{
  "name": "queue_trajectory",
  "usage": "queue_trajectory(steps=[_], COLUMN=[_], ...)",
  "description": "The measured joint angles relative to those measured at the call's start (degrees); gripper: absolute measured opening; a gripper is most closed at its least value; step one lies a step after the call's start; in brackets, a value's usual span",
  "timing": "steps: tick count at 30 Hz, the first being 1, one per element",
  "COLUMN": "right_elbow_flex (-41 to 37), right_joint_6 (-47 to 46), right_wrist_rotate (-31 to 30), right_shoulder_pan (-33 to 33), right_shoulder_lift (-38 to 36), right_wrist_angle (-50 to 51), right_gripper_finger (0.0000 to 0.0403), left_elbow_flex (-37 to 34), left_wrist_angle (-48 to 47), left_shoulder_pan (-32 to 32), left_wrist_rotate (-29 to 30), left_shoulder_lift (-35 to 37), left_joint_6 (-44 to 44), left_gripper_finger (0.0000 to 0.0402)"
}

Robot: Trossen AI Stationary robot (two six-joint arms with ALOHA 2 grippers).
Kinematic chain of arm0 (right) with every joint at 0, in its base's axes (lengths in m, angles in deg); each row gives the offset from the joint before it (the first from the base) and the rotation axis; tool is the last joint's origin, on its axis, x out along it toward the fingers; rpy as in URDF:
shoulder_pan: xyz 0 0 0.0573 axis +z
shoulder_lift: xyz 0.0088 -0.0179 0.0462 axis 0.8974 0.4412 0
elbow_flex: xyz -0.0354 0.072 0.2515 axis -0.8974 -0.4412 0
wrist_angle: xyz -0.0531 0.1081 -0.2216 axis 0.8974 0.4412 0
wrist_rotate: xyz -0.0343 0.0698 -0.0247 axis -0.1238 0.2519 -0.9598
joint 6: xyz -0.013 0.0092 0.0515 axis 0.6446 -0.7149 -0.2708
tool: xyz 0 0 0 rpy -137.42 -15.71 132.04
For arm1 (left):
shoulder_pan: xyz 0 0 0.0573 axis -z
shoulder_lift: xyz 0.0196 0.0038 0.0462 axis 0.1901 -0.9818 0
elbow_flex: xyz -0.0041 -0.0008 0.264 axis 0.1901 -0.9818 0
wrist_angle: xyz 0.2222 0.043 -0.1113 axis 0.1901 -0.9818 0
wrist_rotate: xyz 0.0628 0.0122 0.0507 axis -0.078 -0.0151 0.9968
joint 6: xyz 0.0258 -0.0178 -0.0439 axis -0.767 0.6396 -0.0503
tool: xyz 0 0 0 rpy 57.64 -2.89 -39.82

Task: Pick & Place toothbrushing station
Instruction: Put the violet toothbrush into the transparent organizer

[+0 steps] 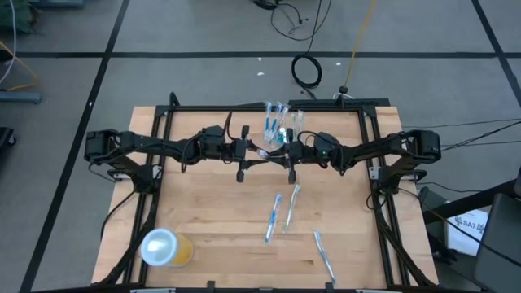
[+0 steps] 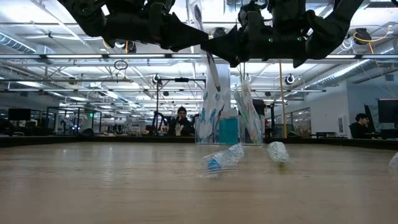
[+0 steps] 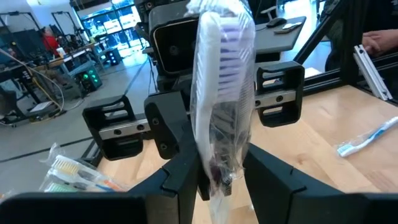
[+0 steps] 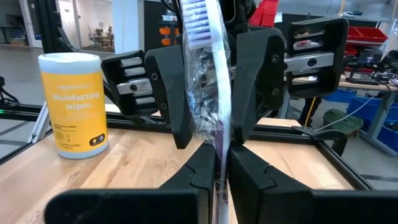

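A toothbrush in a clear wrapper (image 3: pixel 221 93), white-handled with purple bristles, stands about upright above the table's middle (image 1: pixel 265 152). My left gripper (image 3: pixel 221 171) and my right gripper (image 4: pixel 222 165) face each other, and only the right one is shut on this toothbrush. In the high view the left gripper (image 1: pixel 256 153) and the right gripper (image 1: pixel 281 153) meet just in front of the clear cup (image 1: pixel 277 124). The cup stands on its base and holds several wrapped toothbrushes. Three more toothbrushes lie flat on the table (image 1: pixel 273 217), (image 1: pixel 291 207), (image 1: pixel 324 254). My left gripper has the wrapped toothbrush's handle (image 3: pixel 217 165) between its two part-open fingers. The fingers come level from the table's left and lie across the brush. My right gripper pinches the handle (image 4: pixel 219 155) between its two fingers. Its fingers come level from the table's right and lie across the brush. The brush is lifted clear of the table, bristle head up.
A yellow canister of disinfecting wipes with a white lid (image 1: pixel 167 248) stands near the table's front left corner. A black metal frame (image 1: pixel 269 108) runs along the table's far edge and sides. Bare wood lies between the loose toothbrushes and the canister.
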Motion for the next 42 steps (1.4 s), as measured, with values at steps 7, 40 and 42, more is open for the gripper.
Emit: queue_trajectory(steps=[7, 40, 42], right_elbow_flex=[0.0, 0.0, 0.02], right_joint_6=[0.0, -1.38, -0.98], right_wrist_rotate=[0.06, -3.13, -6.41], right_shoulder_pan=[0.0, -0.1, 0.11], right_shoulder_lift=[0.0, -4.85, -6.89], right_wrist_angle=[0.02, 11.4, 15.39], right_gripper_finger=[0.002, 0.0146, 0.0143], left_elbow_flex=[0.0, 0.04, 0.04], left_wrist_angle=[0.03, -1.15, -1.14], left_shoulder_pan=[0.02, 0.11, 0.07], left_wrist_rotate=[0.1, 9.06, 9.22], left_shoulder_lift=[0.0, 0.04, 0.04], left_joint_6=[0.0, 4.48, 4.5], left_gripper_finger=[0.0104, 0.0024, 0.0021])
